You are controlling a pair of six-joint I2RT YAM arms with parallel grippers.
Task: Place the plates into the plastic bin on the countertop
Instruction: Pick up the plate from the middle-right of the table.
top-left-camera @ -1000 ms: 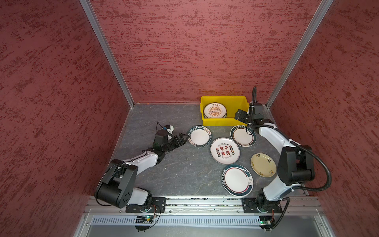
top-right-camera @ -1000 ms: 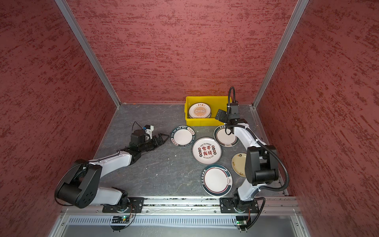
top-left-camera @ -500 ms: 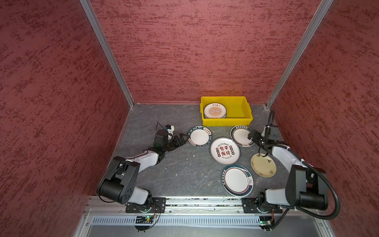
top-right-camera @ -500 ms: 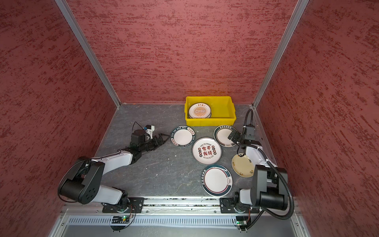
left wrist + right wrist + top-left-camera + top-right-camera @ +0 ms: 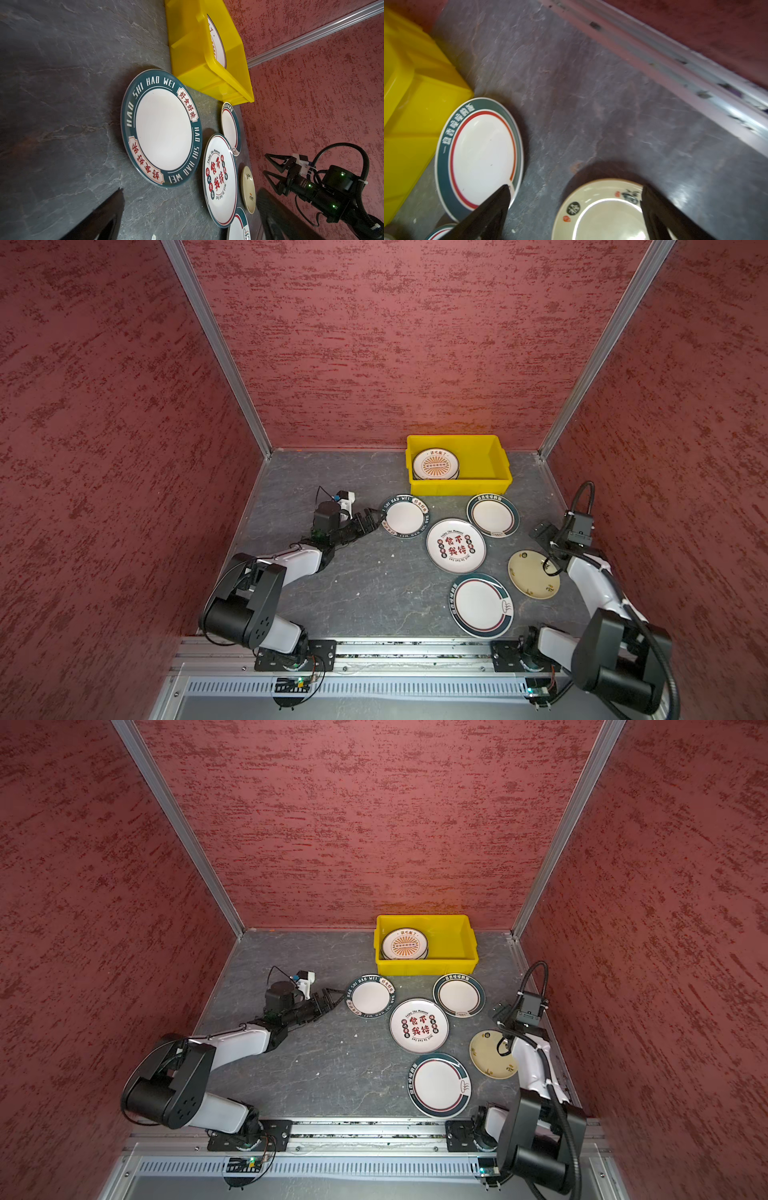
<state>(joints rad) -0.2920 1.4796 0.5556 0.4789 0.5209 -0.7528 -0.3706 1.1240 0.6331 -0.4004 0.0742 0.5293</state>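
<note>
On the grey countertop (image 5: pixel 365 597) between red walls (image 5: pixel 415 344), we find the left gripper (image 5: pixel 371 520), jaws wide and empty, just left of the teal-rimmed plate (image 5: pixel 405 516) below the yellow bin (image 5: pixel 494 458); the right gripper (image 5: pixel 541 533), equally spread, hangs by the cream plate (image 5: pixel 533 580).

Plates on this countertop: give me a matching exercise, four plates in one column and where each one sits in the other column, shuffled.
Column one
1. sunburst plate
2. HAO SHI HAO WEI plate
3. red-character plate
4. cream-yellow plate

Column two
A. nearest the right gripper
B. inside the plastic bin
C. middle of the loose group on the countertop
D. just ahead of the open left gripper

Pairs: 1-B, 2-D, 3-C, 4-A
</note>
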